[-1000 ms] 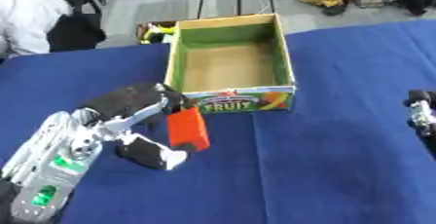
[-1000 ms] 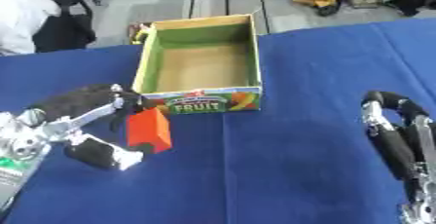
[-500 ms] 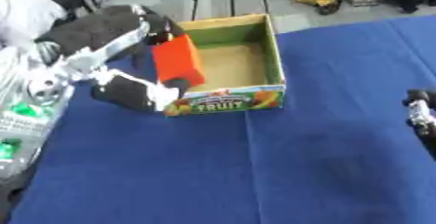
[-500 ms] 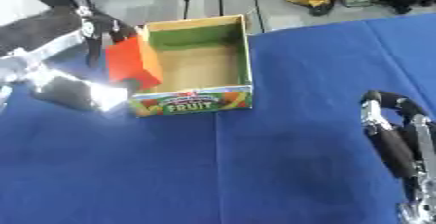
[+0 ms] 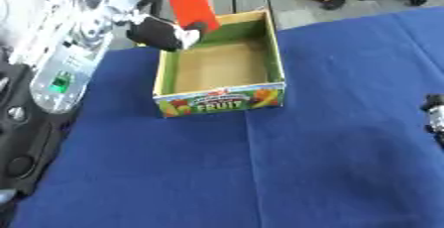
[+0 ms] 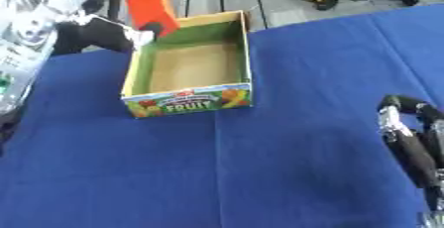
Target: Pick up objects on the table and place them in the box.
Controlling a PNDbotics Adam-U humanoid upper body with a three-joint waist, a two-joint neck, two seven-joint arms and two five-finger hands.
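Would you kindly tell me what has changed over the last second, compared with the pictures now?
The left hand, shut on the orange block, has lifted it from the blue table in front of the fruit box up to the box's far left corner. The block is not yet released. The box is empty as before, and the right hand stays idle at the right edge.

The box (image 5: 221, 68) sits on the table (image 5: 329, 152), left of centre toward the far edge. The left hand (image 5: 165, 28) holds a chunky block (image 5: 193, 5) above the box's far left corner. The right hand (image 6: 412, 145) hovers at the table's right edge, well apart from the box.
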